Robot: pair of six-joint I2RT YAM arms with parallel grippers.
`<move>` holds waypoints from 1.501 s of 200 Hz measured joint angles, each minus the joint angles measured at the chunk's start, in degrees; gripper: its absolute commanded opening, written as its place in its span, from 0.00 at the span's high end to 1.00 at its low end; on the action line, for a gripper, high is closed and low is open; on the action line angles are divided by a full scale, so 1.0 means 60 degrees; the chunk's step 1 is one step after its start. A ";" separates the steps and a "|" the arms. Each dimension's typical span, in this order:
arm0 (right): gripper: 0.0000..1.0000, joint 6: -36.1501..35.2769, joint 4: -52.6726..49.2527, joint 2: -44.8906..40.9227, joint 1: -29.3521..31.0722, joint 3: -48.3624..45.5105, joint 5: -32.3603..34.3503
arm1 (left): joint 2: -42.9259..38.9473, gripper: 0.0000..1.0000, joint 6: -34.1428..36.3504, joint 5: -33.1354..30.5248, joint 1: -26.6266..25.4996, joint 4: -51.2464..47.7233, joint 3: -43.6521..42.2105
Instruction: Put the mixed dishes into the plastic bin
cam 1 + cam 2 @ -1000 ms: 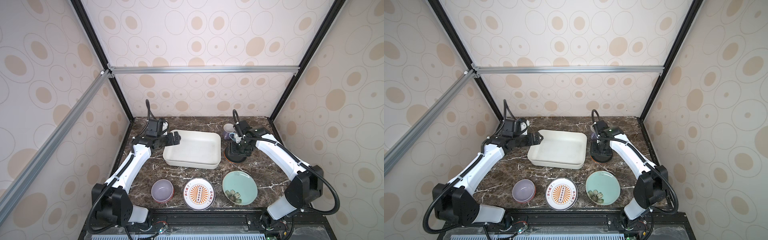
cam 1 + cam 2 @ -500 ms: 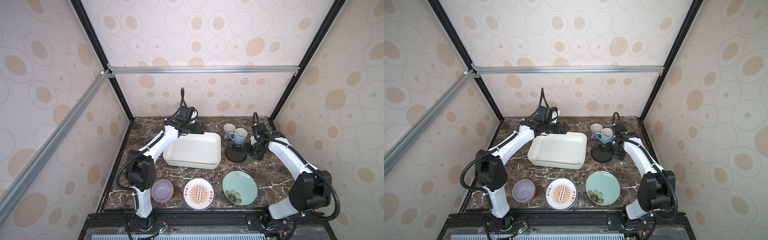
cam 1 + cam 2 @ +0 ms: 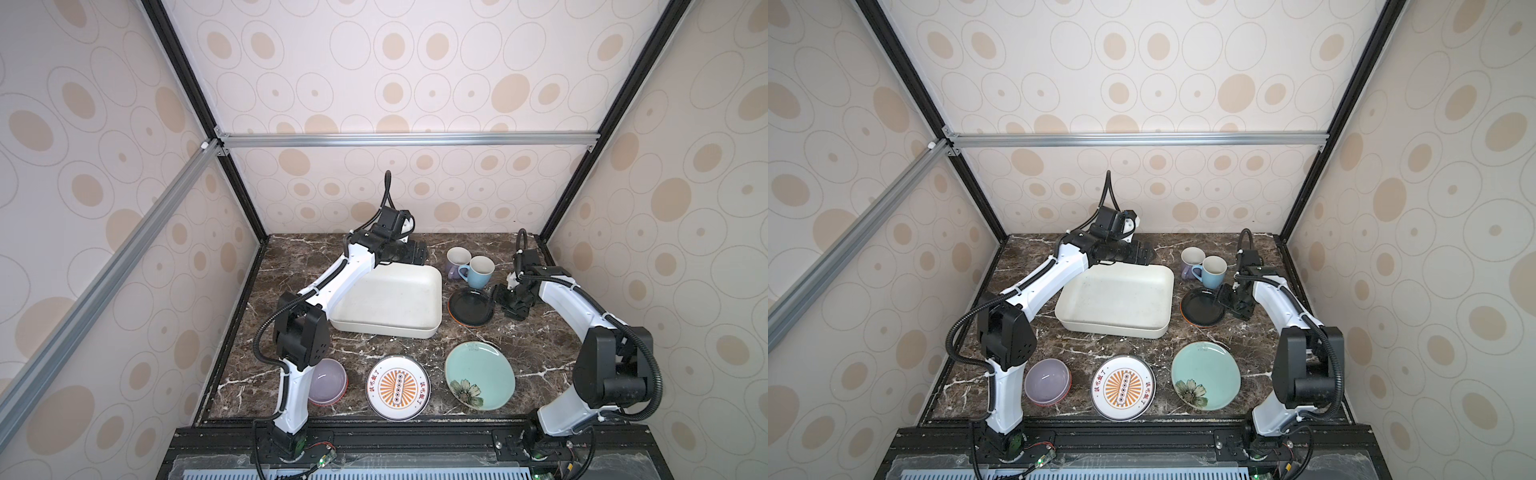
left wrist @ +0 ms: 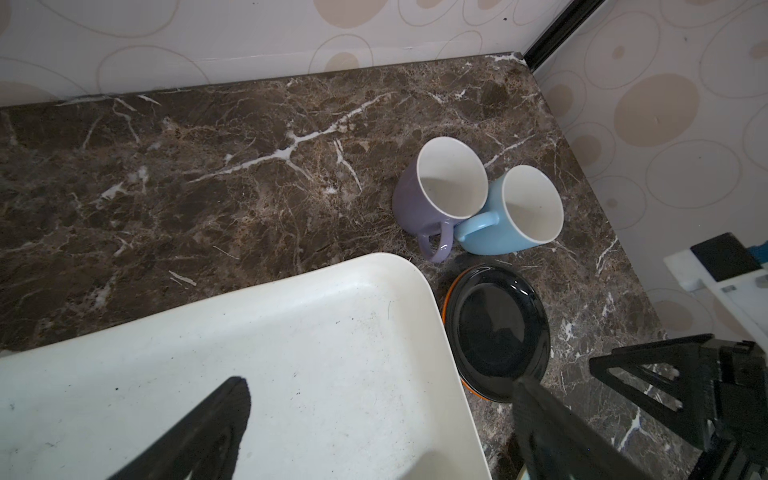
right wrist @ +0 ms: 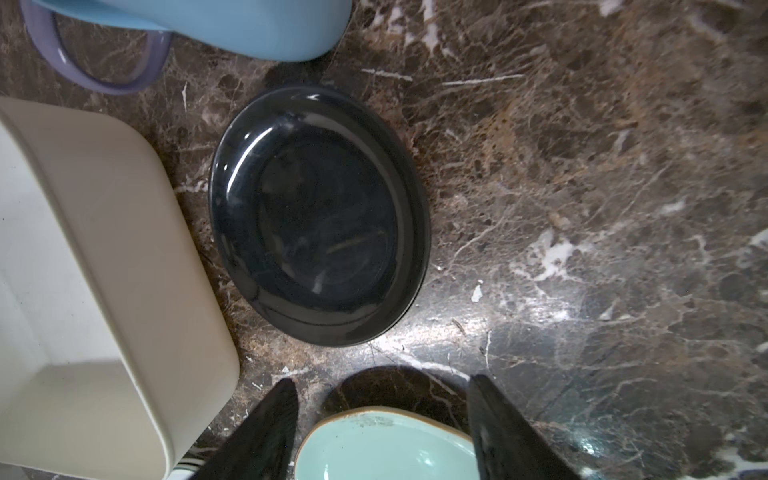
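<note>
The lavender bowl (image 3: 328,381) stands at the front left of the marble table (image 3: 286,266), with the sunburst plate (image 3: 398,387) just to its right. Behind that plate, mid-table, sits the bin (image 3: 386,330) — every dish lies outside it. The left gripper (image 3: 417,254) hangs over the bin's far right corner, jaws spread wide, grasping nothing.

Further right, the mint plate (image 3: 480,381) lies at the front. At the back, the lavender mug (image 3: 456,259) and blue mug (image 3: 481,272) stand upright, touching. Just in front of them is the black plate (image 3: 471,306), close beside the bin, with an orange rim (image 4: 477,392) showing beneath it.

The right gripper (image 3: 508,304) is at that plate's right edge — jaws parted, nothing between them. Whether a finger touches the plate cannot be told.
</note>
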 measured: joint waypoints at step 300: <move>0.57 -0.0255 0.1490 0.2645 -0.0586 0.0273 -0.1126 | 0.0841 0.01 -0.0051 -0.0597 -0.0189 -0.0965 0.1464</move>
